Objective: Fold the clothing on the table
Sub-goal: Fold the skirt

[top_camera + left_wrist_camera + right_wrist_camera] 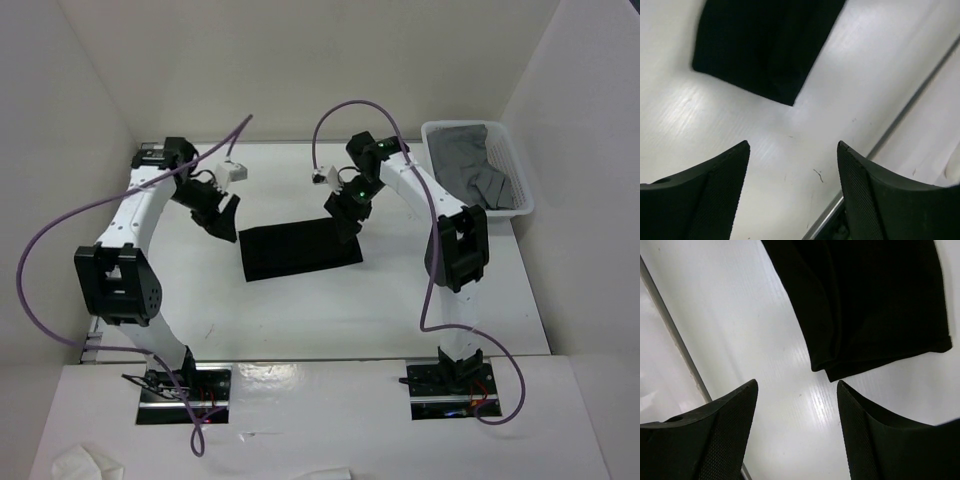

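A black piece of clothing lies folded into a flat rectangle in the middle of the white table. My left gripper hangs just off its far left corner, open, with only bare table between its fingers; the left wrist view shows that corner of the clothing ahead of the left gripper. My right gripper hovers at the far right corner, also open and empty. In the right wrist view the clothing's layered edge lies just beyond the right gripper.
A white plastic basket holding grey cloth stands at the back right. White walls close in the table on the left, back and right. Purple cables loop over both arms.
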Controlling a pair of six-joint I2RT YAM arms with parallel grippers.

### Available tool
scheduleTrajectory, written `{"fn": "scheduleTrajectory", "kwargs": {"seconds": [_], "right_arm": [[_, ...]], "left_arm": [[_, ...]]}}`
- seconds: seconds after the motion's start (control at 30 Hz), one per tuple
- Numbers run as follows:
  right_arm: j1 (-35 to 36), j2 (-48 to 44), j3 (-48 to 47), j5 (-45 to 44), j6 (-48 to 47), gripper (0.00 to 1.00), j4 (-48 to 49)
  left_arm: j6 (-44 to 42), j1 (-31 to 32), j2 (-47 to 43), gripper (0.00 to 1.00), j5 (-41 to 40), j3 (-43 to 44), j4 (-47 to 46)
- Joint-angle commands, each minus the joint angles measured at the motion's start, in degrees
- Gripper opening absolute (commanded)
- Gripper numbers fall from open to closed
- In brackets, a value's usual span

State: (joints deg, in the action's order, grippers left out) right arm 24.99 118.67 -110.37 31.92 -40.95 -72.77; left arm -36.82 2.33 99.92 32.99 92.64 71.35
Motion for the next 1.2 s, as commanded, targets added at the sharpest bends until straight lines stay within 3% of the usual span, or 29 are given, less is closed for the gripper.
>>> {"fn": "scheduleTrajectory", "kwargs": {"seconds": [0.0, 0.13, 0.27, 0.37, 0.57, 0.77, 1.17], "right_arm": [[1.19, -2.22, -3.18, 1.12, 1.3, 0.7, 0.86], [3.83, 3.12, -7.22, 2.62, 5.35, 0.83, 5.7], [7.35, 8.23, -12.23, 0.86, 7.9, 0.97, 10.71], [7.88, 14.2, -18.2, 2.52, 7.9, 0.99, 10.99], [7.88, 32.13, -44.11, 4.46, 7.62, 0.99, -1.76], [7.88, 31.89, -45.64, 4.99, 6.93, 0.99, -1.76], [9.54, 19.5, -28.34, 6.13, 4.75, 0.99, -1.76]], "left_arm": [[6.92, -4.77, -4.2, 0.78, 1.64, -1.49, -5.42], [16.85, -7.24, -8.5, 0.83, -2.66, -6.32, -15.0], [23.71, -7.25, -13.78, 0.95, -11.89, -10.89, -20.63], [25.12, -7.77, -16.86, 1.0, -16.45, -12.74, -21.43], [25.13, -8.92, -19.4, 1.0, -18.66, -15.2, -20.2], [25.13, -9.97, -20.64, 1.0, -19.19, -17.05, -20.2], [25.13, -9.97, -21.7, 1.0, -17.09, -18.11, -20.2]]}}
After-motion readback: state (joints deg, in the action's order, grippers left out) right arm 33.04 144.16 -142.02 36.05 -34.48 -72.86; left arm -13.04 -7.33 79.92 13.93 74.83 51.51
